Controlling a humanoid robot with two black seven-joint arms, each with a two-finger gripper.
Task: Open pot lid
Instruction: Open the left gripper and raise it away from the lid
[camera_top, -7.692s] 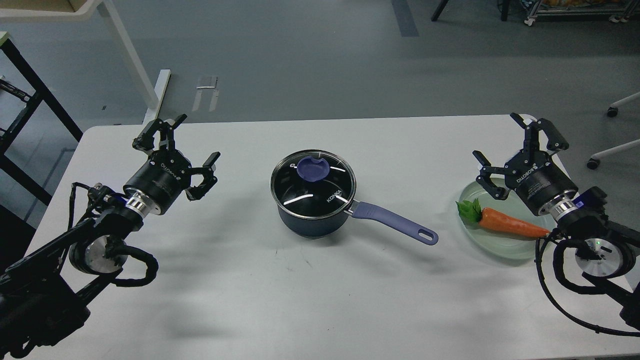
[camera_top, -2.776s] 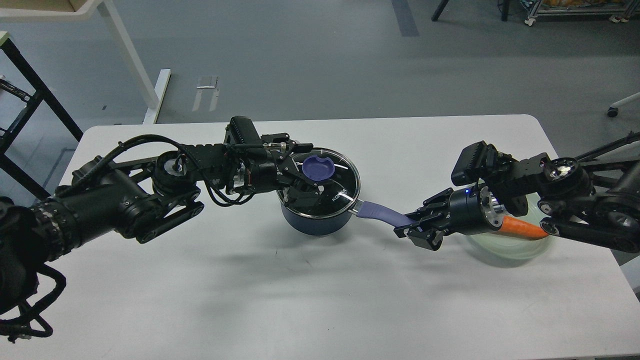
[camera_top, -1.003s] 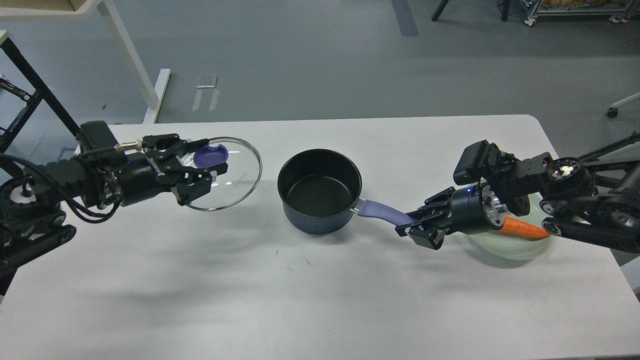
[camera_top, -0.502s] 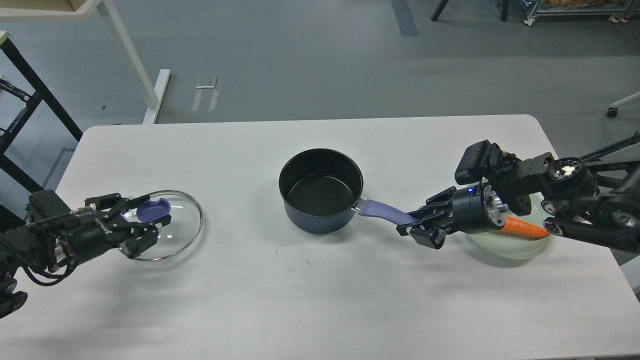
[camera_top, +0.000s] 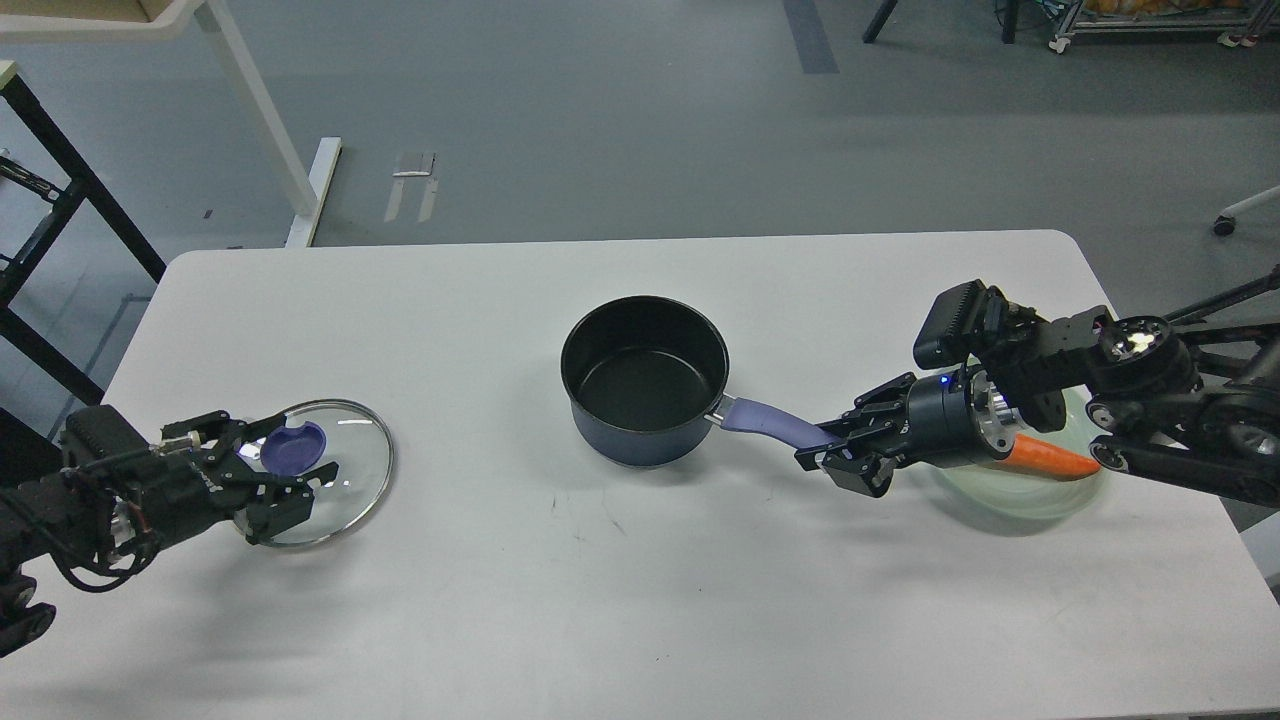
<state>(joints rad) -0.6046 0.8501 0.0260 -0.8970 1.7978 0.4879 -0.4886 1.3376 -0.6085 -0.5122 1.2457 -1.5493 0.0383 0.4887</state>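
An orange carrot (camera_top: 1050, 457) lies on a pale green plate (camera_top: 1010, 495), white table (camera_top: 640, 600) beneath

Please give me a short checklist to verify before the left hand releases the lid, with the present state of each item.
1. Lid is off the pot: ok.
2. Lid is low over the white table, left of the pot: ok.
3. Lid fully rests on the table: cannot tell.
4. Left hand grips at the purple knob: ok.
5. Right hand steadies the pot handle: ok.
6. Carrot and green plate are far from the lid: ok.
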